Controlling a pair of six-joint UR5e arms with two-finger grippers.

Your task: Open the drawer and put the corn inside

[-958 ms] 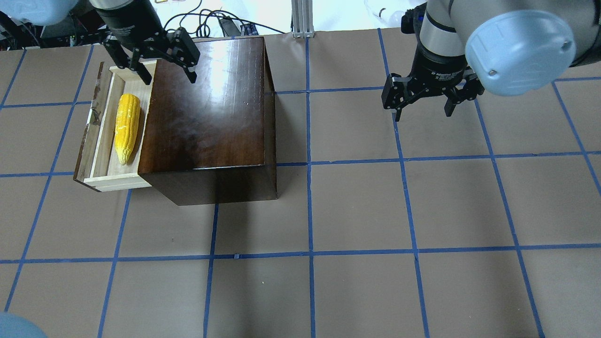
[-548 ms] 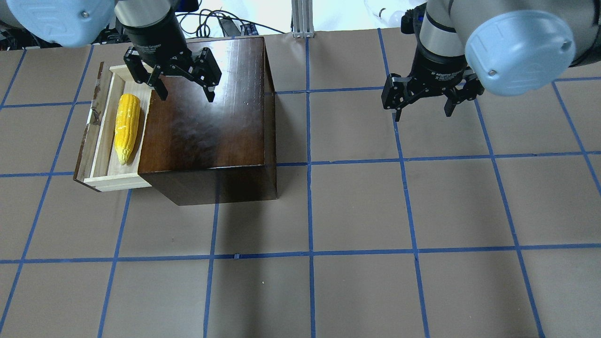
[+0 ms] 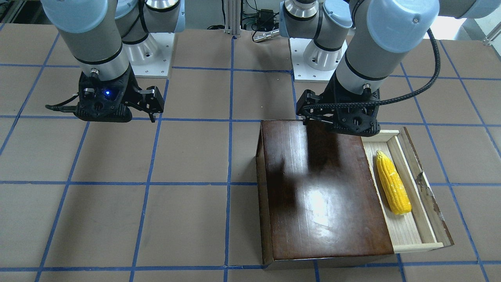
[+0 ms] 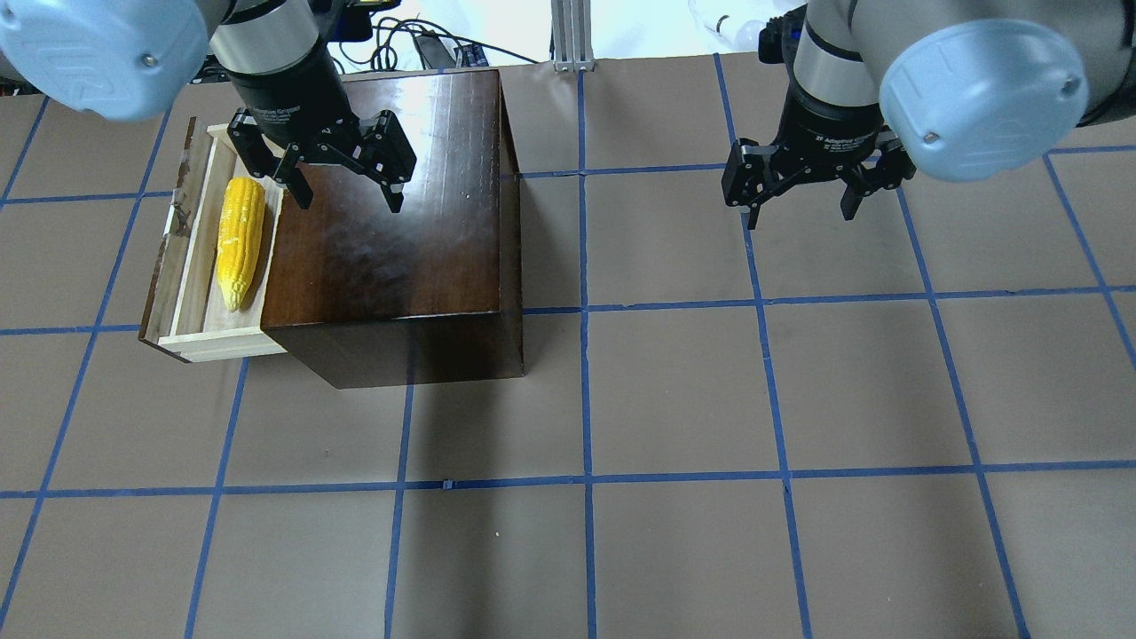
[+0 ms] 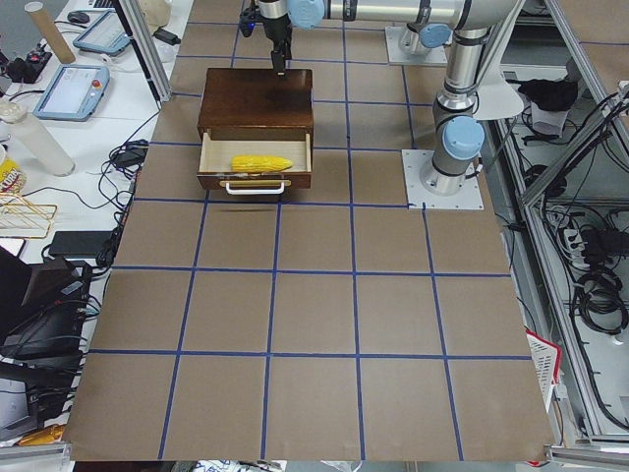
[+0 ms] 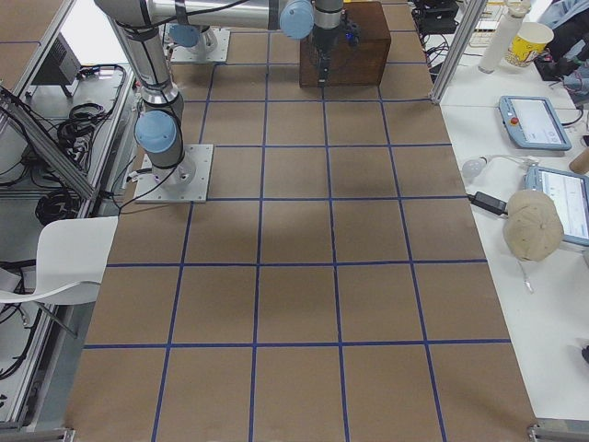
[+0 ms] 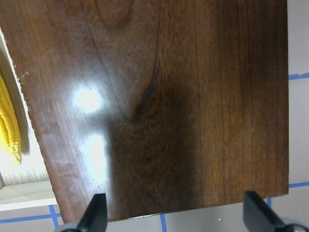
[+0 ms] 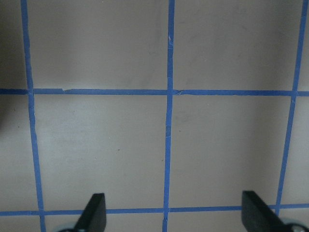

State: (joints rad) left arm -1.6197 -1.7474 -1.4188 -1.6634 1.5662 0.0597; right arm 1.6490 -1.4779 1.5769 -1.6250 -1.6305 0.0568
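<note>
Left pincer (image 4: 348,202) now off drawer (image 4: 188,284) edge

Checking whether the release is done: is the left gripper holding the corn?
No, the corn lies loose in the drawer while the left gripper hangs open above the box top.

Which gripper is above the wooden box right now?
The left gripper, open over the box top; the right gripper hangs over the table, away from it.
</note>
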